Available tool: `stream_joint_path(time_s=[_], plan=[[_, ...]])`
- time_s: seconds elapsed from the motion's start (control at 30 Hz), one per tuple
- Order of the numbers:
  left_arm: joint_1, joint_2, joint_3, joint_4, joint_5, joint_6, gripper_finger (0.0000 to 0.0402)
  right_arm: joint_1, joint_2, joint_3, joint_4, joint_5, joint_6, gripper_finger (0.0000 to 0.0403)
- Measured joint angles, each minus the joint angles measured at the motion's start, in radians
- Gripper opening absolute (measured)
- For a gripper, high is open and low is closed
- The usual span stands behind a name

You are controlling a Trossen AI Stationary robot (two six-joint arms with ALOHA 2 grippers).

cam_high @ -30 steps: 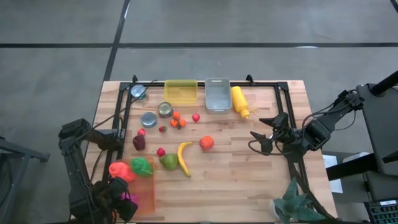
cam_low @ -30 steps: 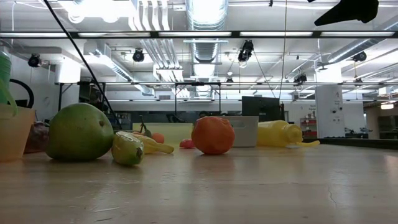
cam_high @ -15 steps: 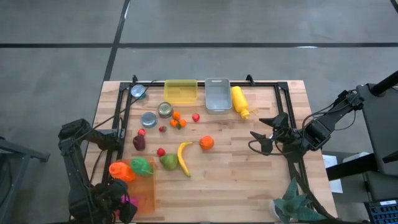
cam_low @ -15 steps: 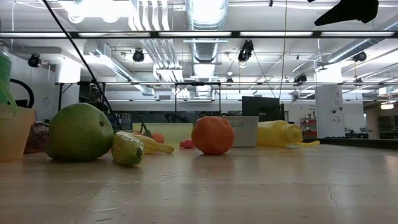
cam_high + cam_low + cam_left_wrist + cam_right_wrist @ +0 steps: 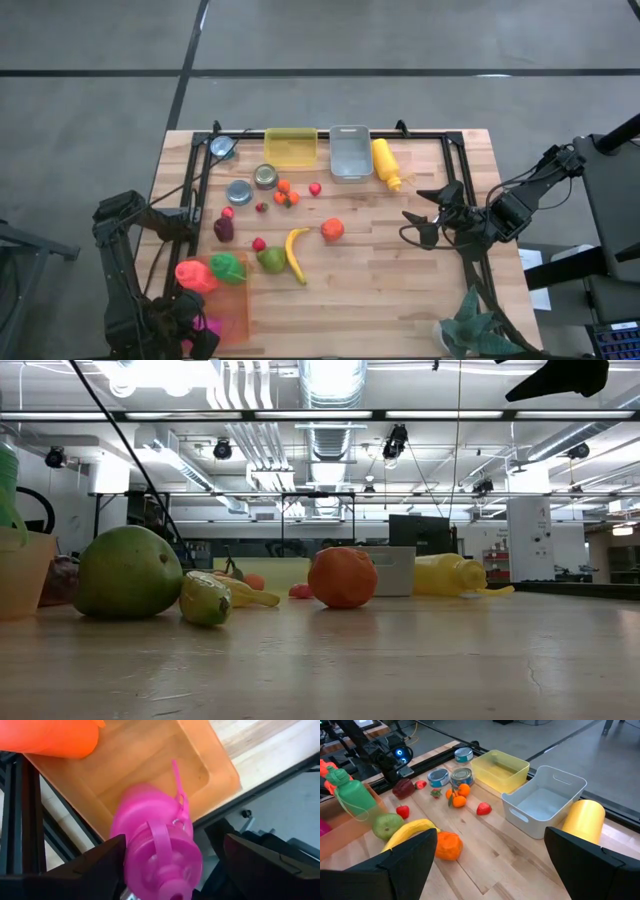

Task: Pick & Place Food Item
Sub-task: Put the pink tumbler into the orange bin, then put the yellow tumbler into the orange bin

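Toy foods lie mid-table: a banana (image 5: pixel 295 252), an orange fruit (image 5: pixel 332 229) and a green pear (image 5: pixel 271 259); they also show in the right wrist view, the banana (image 5: pixel 407 832) beside the orange fruit (image 5: pixel 449 845). My right gripper (image 5: pixel 412 227) is open and empty above the table's right part, right of the orange fruit. My left gripper (image 5: pixel 172 885) is open at the near left corner, a finger on either side of a pink bottle (image 5: pixel 155 845) that stands in the near end of an orange tray (image 5: pixel 150 765). My left gripper has the pink bottle's cap end (image 5: pixel 160 870) between its two fingers, which lie along the bottle. I cannot tell whether either finger touches it.
A green bottle (image 5: pixel 228 267) and an orange bottle (image 5: pixel 194 275) stand at the tray's far end. A yellow bin and a white bin stand at the far edge, and a mustard bottle lies there. Cans (image 5: pixel 265 177) and small fruits lie left of centre. Bare wood lies near right.
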Motion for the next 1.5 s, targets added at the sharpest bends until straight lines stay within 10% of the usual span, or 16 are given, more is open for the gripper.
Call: stream_joint_path(time_s=[1.2,1.5], plan=[[0.045,0.000,0.223,-0.165,-0.078,-0.051,0.0342,-0.001,0.000,0.000,0.000,0.000,0.000,0.0364],[0.146,0.002,0.219,-0.122,-0.205,0.197,0.0342,-0.001,0.000,0.000,0.000,0.000,0.000,0.0364]])
